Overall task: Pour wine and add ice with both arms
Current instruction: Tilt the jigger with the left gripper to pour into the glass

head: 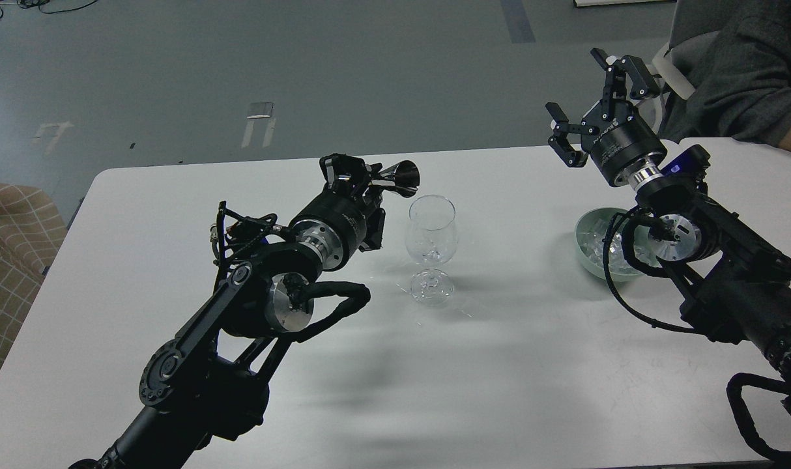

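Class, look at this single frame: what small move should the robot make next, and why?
Probably tip the metal jigger further over the wine glass. The left claw holds it tilted beside the rim, and the glass looks empty. The right claw is open, above the ice bowl.

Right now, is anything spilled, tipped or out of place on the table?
Nothing stands out. The glass stands upright, the ice sits in its bowl, and no spill shows on the table. Only the jigger is tilted, held in the left gripper.
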### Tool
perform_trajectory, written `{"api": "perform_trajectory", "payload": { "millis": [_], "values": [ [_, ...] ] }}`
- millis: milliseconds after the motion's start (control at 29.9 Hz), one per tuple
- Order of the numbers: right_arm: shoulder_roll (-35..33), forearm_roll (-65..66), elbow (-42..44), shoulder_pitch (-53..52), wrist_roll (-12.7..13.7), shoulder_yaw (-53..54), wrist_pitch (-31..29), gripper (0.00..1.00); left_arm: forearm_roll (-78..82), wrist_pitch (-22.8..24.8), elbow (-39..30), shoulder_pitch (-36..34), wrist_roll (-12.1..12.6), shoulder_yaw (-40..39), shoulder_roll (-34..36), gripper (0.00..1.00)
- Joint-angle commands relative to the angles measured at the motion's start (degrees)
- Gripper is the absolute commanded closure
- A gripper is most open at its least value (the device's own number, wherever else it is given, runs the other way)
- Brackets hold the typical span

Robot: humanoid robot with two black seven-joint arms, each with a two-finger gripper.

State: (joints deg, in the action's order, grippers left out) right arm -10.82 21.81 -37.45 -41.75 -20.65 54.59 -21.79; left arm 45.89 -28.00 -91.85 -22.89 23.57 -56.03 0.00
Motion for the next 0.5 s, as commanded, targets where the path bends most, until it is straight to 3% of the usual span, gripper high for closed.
{"api": "perform_trajectory", "payload": {
  "millis": [0,468],
  "values": [
    [0.0,0.0,0.0,0.0,0.0,0.0,0.0,0.0,1.3,0.0,0.0,-0.3,0.0,0.0,0.0,1.0],
    [0.0,0.0,0.0,0.0,0.0,0.0,0.0,0.0,3.3,0.0,-0.4,-0.8,0.4,0.4,0.0,1.0]
  ]
}}
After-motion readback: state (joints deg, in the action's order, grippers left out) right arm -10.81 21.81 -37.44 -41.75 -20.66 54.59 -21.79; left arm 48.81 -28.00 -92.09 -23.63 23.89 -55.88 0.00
